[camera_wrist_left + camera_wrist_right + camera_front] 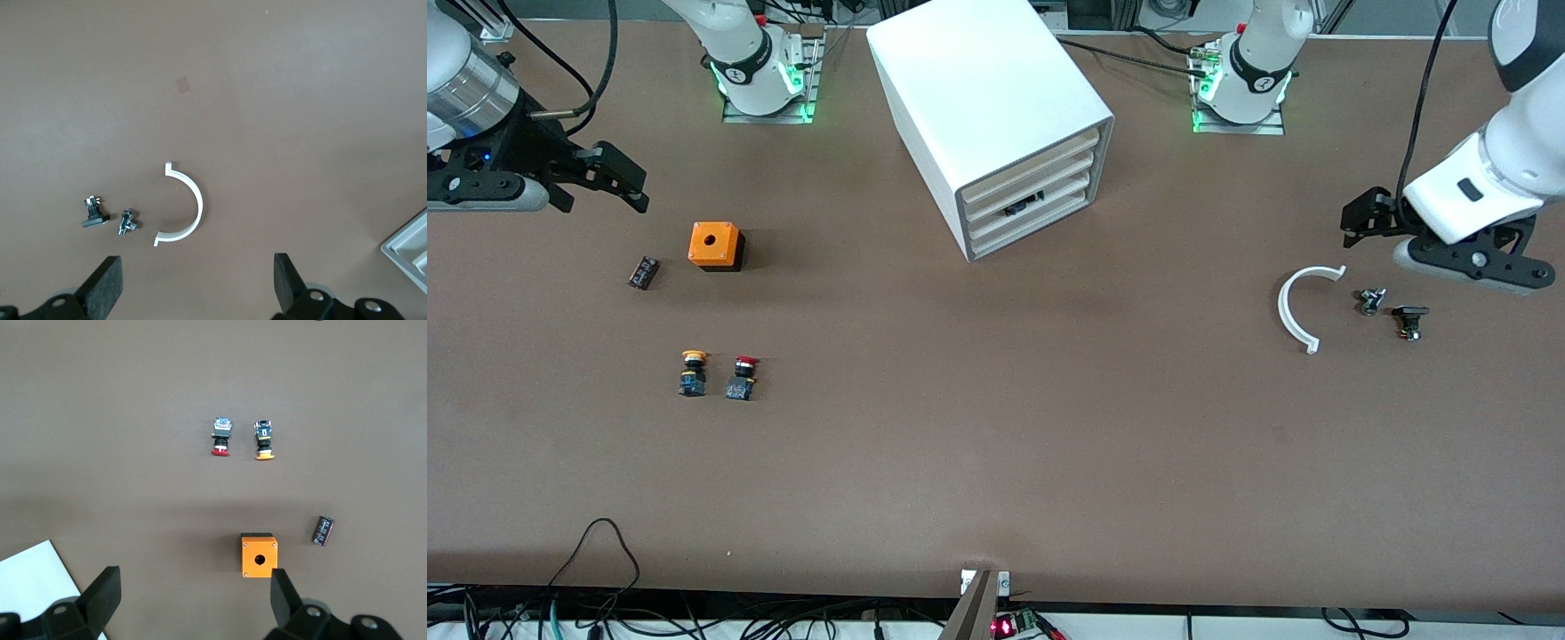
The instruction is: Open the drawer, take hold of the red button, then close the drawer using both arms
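The white cabinet [987, 98] stands at the middle of the table near the robots' bases, with all four drawers shut. The drawer [1049, 178] is the second highest. The red-capped button [743, 377] lies on the table toward the right arm's end, beside a yellow-capped one [692, 373]. It also shows in the right wrist view [221, 436]. My right gripper [627, 182] [193, 597] is open and empty, in the air near the orange box [716, 245]. My left gripper [1356, 224] [197, 280] is open and empty, over the table near a white arc piece [1303, 307].
A small dark cylinder [643, 272] lies beside the orange box. Two small metal and black parts [1371, 300] [1409, 320] lie beside the white arc, under the left arm. A dark object [1021, 206] shows in a gap at the cabinet front.
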Controlling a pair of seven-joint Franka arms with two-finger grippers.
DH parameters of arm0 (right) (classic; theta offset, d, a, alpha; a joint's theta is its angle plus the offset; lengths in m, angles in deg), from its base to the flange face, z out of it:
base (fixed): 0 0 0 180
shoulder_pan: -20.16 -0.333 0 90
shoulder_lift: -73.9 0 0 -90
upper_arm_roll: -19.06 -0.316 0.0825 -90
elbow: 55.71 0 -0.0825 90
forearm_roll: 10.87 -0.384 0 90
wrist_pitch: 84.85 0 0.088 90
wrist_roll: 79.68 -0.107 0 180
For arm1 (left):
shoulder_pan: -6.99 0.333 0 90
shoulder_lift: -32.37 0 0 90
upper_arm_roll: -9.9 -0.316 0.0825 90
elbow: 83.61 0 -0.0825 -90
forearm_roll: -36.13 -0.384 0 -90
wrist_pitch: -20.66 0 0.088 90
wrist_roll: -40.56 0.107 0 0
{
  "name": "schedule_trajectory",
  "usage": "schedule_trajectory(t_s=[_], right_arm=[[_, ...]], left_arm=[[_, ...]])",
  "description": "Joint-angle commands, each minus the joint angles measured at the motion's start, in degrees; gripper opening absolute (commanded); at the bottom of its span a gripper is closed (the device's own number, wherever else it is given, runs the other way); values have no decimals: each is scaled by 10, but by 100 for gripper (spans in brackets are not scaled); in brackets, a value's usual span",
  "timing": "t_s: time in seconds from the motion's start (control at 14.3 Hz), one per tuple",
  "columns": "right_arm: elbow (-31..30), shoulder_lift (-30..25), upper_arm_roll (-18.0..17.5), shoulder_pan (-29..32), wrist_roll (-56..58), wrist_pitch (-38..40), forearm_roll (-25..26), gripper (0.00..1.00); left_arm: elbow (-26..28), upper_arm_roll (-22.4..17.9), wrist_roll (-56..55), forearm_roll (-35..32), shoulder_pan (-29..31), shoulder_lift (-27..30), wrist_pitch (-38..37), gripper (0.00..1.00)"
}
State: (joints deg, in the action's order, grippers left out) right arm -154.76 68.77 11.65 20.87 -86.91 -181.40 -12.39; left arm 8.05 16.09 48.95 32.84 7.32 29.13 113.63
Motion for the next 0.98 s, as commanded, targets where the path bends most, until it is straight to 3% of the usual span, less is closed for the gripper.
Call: schedule_trajectory(t_s=[0.0,0.35,0.91], right_arm=[[15,7,-7,9,-9,6,-8,99],[15,6,-6,9,-6,6,-8,99],[15,6,-6,10,-2,7,-7,99]], left_arm=[[65,-22,14,15,-10,49,58,100],[45,-23,14,16,-10,45,12,100],[44,-64,10,49,-34,39,9,100]])
